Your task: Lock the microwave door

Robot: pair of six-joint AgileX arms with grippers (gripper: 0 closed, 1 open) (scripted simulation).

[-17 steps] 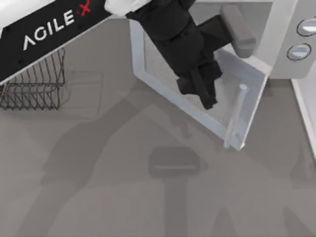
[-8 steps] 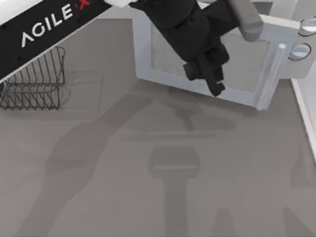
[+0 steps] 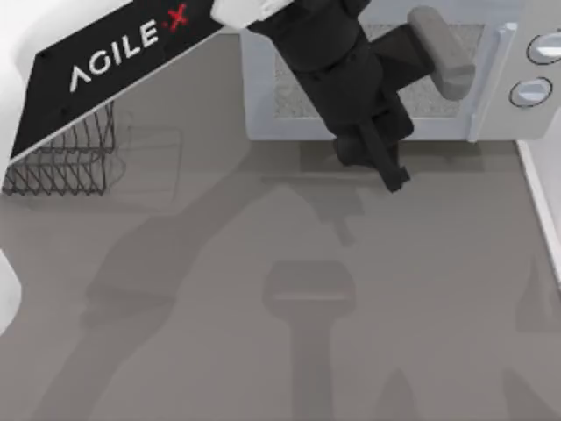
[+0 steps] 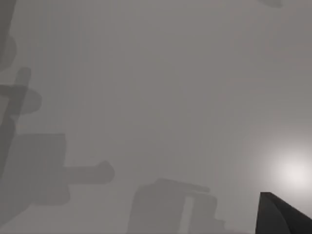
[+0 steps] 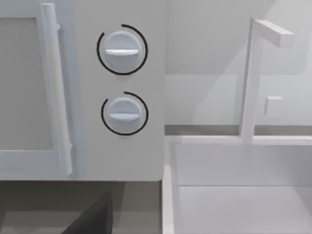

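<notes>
Left gripper (image 3: pixel 390 171) low in front of the microwave door (image 3: pixel 263 110), fingers too foreshortened from above to tell whether released or clenched. Just behind it, door flush against the oven front, bar handle (image 3: pixel 491 83) off to its right, two round dials (image 5: pixel 122 80) beyond that. Wire basket (image 3: pixel 66 158) well off to its left; right gripper (image 5: pixel 92 217) a dark edge below the dials, state likewise beyond telling.

Microwave door (image 3: pixel 272 101) sits flush w/ the oven front, handle (image 3: pixel 487 83) beside the two dials (image 3: pixel 536 68). Left hand (image 3: pixel 379 158) hangs just in front of the door, above the grey surface (image 3: pixel 263 351). Wire basket (image 3: pixel 66 158) at far left.
</notes>
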